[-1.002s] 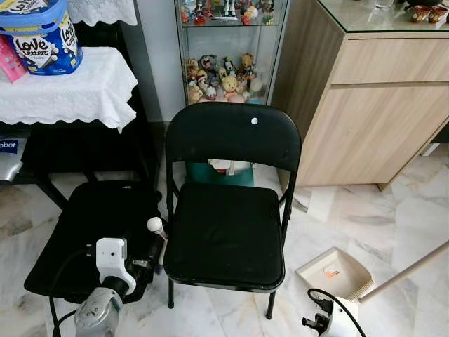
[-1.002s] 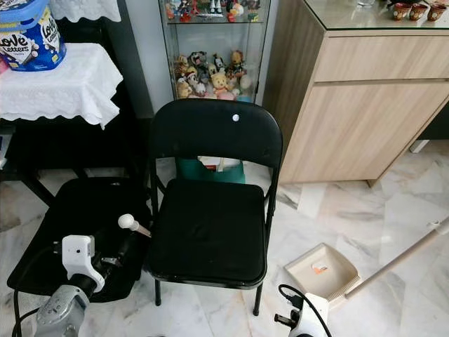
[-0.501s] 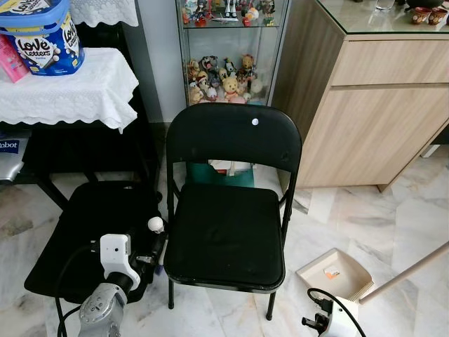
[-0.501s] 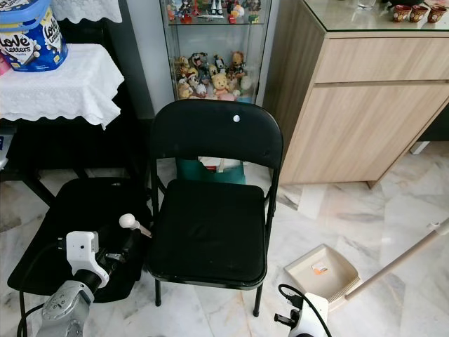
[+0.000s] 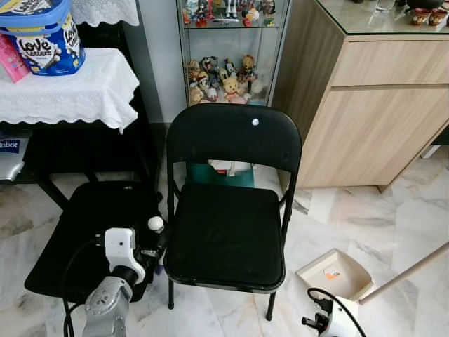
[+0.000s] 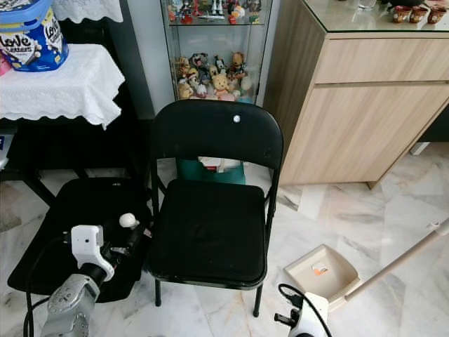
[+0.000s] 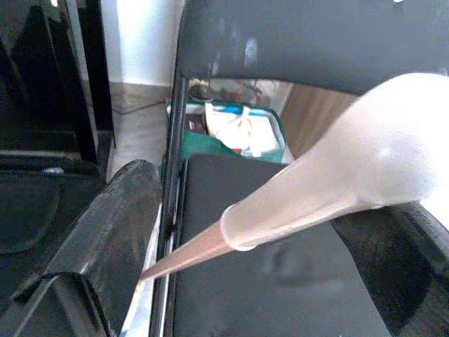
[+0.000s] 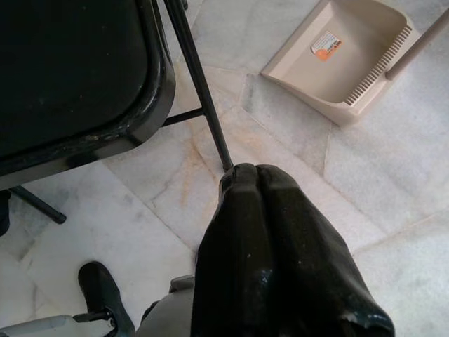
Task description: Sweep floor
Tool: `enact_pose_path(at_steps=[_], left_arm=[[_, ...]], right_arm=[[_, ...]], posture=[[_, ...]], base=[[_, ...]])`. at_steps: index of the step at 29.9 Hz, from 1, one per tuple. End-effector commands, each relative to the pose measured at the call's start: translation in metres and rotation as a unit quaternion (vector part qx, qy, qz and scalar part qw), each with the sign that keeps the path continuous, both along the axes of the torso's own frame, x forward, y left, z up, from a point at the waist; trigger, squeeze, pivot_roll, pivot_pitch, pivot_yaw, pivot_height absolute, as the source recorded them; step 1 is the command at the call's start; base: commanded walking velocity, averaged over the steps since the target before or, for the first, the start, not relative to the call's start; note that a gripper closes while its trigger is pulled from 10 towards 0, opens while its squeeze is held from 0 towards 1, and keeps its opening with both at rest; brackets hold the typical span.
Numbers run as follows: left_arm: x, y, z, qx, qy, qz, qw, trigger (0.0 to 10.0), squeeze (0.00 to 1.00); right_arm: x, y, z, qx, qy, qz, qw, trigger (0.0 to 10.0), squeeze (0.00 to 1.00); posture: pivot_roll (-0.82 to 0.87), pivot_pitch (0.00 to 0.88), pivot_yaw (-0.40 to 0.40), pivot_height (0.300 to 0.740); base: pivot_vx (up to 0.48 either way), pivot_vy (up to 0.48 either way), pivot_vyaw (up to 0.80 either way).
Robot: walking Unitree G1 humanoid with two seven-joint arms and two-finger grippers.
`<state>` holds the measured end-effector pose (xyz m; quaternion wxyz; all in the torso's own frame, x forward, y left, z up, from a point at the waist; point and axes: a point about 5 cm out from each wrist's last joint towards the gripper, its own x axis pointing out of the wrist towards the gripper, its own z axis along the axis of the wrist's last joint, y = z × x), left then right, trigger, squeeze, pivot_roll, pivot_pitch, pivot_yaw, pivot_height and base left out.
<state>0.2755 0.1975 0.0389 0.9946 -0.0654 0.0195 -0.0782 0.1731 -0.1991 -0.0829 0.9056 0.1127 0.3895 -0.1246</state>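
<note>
A pale broom handle (image 5: 155, 226), ending in a rounded white knob, is between the open fingers of the left claw (image 5: 156, 247), low at the left edge of the black folding chair (image 5: 228, 232). In the left wrist view the handle (image 7: 295, 203) is seen between the two open black fingers (image 7: 98, 260), widening to the knob, with its long axis running up and slightly toward the chair seat. The brush end cannot be made out; it is judged to lie below the claw, beside the chair's front left leg.

The beige dustpan (image 5: 335, 272) lies on the marble floor (image 5: 393, 217) to the right of the chair, its open mouth facing the chair and its long pale pole (image 5: 414, 270) slanting up and away to the right. A small orange label is stuck inside the pan.

The right claw (image 8: 256, 184) is pressed shut with nothing between its fingers, hovering over the floor close to the chair's front right leg, with the dustpan just beyond it. The right arm is plainly the nearer one to the dustpan, while the broom is on the far side of the chair from it; any sweep toward the pan is judged to have to pass under or around the chair legs.
</note>
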Motion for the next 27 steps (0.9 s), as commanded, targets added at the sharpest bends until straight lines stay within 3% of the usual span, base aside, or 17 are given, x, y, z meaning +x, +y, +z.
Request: enact_pose_path(at_steps=[1, 27], left_arm=[[0.001, -0.003, -0.004, -0.007, 0.014, 0.013, 1.0, 10.0, 0.0], [0.008, -0.011, -0.015, 0.009, 0.046, 0.052, 0.998, 10.0, 0.0]], right_arm=[[-0.006, 0.0, -0.003, 0.001, 0.011, -0.005, 1.0, 10.0, 0.0], [-0.007, -0.001, -0.003, 0.001, 0.012, -0.007, 1.0, 10.0, 0.0]], posture=[[-0.02, 0.108, -0.022, 0.74], [-0.03, 0.114, -0.024, 0.74]], base=[[0.0, 0.0, 0.0], [0.0, 0.0, 0.0]])
